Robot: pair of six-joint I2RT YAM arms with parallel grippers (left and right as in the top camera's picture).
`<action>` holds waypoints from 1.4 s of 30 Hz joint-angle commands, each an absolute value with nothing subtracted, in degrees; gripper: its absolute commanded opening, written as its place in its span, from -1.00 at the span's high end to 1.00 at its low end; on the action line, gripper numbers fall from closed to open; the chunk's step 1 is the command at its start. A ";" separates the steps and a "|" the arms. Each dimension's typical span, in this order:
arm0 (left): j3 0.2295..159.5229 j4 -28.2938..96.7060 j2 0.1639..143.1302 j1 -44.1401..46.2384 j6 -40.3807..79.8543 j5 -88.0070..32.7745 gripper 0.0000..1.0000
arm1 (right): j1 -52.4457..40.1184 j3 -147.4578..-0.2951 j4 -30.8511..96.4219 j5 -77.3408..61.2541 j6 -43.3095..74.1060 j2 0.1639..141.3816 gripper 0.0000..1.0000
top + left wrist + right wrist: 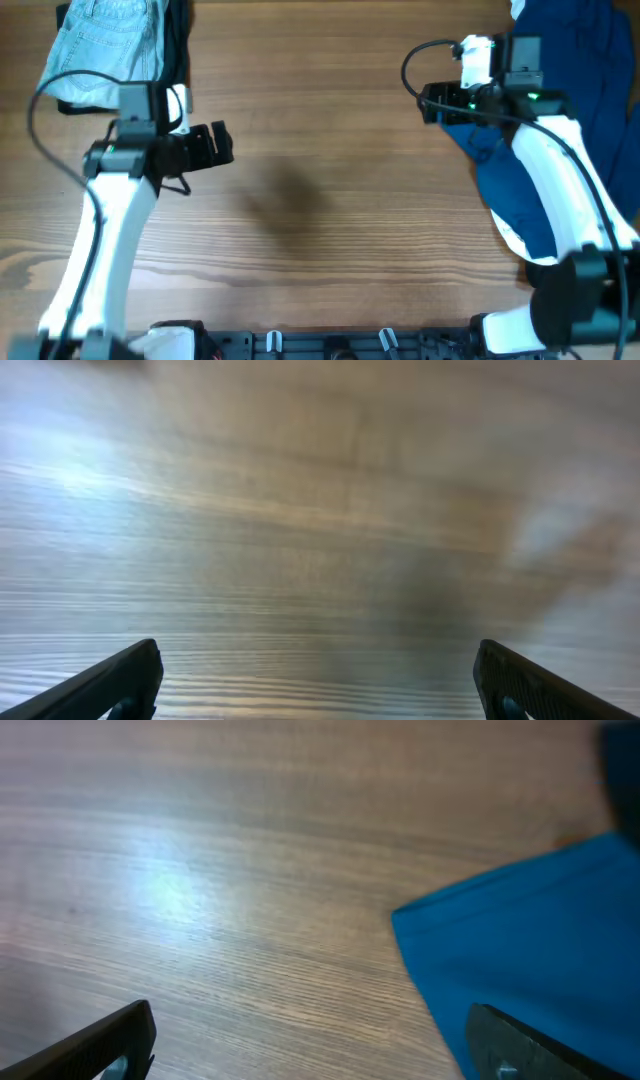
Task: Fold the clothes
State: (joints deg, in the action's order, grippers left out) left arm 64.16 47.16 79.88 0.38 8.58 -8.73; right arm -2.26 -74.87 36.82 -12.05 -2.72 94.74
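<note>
Both my grippers spread wide over the wooden desk (320, 230), holding nothing.

My left gripper (317, 655) hangs with its jaws far apart above plain wood grain, near the light-blue jeans (105, 45) and the black garment (178, 40) at the far left corner. My right gripper (310, 1020) is spread too, just beside the edge of the dark-blue shirt (530, 940), which lies rumpled along the desk's right side.

Overhead looks straight down on the table (320, 220). Wrist views face out past the left pincer (318, 682) and right pincer (315, 1042), close over it. Overhead shares the shirt (540, 950) ahead-right of the latter.
</note>
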 commanded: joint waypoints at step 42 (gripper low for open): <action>70.63 46.57 79.68 -22.31 12.62 -11.53 -0.54 | -32.71 -112.79 63.33 -8.32 7.64 111.11 0.92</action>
State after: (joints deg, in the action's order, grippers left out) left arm 69.41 46.00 81.62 -21.50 12.19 -11.73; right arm -29.12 -108.75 63.61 -2.92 8.62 111.72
